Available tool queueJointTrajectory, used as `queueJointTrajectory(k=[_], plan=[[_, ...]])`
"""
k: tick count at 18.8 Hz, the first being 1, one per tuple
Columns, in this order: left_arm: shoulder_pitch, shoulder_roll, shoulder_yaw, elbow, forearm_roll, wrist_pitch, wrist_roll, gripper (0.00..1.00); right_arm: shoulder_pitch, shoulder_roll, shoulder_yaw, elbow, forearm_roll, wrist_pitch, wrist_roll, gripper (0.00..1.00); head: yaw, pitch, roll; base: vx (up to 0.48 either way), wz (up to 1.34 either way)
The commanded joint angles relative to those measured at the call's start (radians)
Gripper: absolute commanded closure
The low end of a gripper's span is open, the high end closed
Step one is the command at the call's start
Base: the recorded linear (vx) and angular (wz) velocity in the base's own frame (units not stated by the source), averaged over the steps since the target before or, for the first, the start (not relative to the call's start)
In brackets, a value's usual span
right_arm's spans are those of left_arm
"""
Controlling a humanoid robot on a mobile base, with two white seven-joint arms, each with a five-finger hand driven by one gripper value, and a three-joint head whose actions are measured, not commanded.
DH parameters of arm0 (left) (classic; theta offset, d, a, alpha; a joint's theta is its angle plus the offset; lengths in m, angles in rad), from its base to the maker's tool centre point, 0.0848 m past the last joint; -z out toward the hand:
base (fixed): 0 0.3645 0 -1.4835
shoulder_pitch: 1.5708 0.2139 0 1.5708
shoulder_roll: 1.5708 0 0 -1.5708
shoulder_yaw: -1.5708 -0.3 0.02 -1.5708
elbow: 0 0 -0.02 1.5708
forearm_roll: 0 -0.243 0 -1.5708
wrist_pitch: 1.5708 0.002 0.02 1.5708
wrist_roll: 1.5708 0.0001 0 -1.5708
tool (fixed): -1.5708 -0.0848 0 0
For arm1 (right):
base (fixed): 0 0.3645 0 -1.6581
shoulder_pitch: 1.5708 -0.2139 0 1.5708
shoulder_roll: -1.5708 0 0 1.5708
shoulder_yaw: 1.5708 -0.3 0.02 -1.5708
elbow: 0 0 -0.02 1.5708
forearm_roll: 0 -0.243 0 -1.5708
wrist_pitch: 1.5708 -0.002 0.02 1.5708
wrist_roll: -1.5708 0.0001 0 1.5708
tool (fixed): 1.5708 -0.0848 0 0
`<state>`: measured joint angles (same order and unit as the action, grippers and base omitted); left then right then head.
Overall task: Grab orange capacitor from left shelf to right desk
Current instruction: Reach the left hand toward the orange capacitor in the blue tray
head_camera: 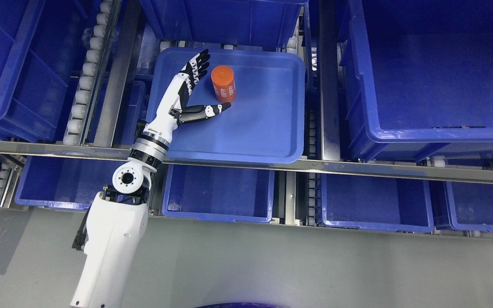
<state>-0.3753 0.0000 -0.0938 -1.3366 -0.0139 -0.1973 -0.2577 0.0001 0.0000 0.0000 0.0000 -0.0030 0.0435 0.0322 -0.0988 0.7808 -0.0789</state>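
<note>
Left hand (191, 90) splayed beside cylindrical orange capacitor (223, 84).

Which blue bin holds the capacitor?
The shallow tray in the middle, under the left hand; the orange capacitor stands in it.

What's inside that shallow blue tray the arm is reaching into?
One orange capacitor, standing near the middle of the tray, plus the open left robot hand cupped beside it. The rest of the floor shows bare; only the patch under the hand is covered.
</note>
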Motion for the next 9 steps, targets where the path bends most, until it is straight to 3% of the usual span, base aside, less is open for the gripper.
queueJointTrajectory(k=[1,9], plan=[[-0.086,0.017,-0.066,0.183,-0.023,0.004,-0.005,0.05,-0.002,-0.017,-0.011,-0.034,0.003,-0.001,0.000,0.00,0.0000,0.000,0.000,0.000,0.00],[-0.135,0.017,-0.109,0.209,-0.020,0.006,-0.024,0.09,-0.002,-0.017,-0.011,-0.034,0.003,-0.001,0.000,0.00,0.0000,0.000,0.000,0.001,0.00]])
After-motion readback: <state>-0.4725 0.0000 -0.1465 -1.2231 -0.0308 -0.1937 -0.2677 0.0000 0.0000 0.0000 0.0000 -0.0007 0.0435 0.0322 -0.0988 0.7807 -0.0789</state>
